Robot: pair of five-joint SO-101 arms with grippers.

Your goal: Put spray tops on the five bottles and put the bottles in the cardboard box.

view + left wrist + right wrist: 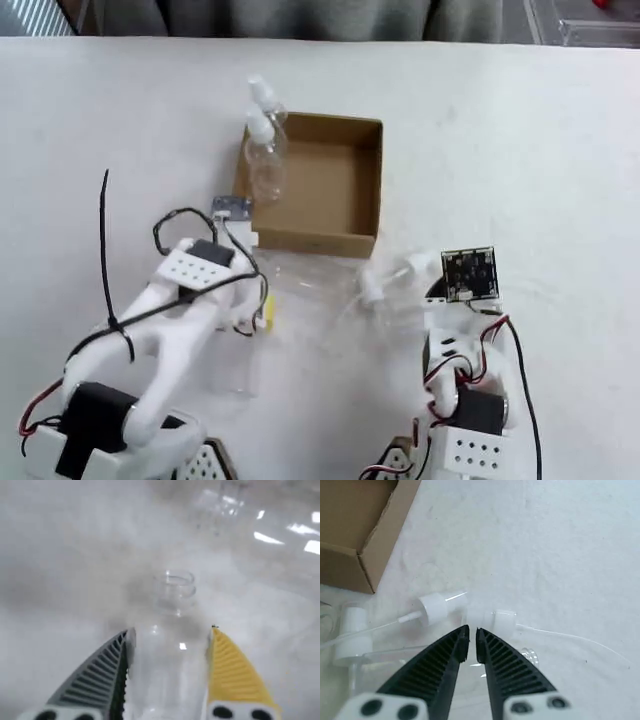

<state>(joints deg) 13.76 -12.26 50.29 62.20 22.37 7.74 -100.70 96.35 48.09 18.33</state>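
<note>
You are clamping the topless bottle in your left gripper, its open neck pointing straight ahead; a spray top is lying flat on the table just beyond your right gripper, the nearer one, pinched together and empty, near the cardboard box.

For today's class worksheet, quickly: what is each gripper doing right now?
Left gripper: closed on the clear bottle.
Right gripper: closed, holding nothing.
</note>
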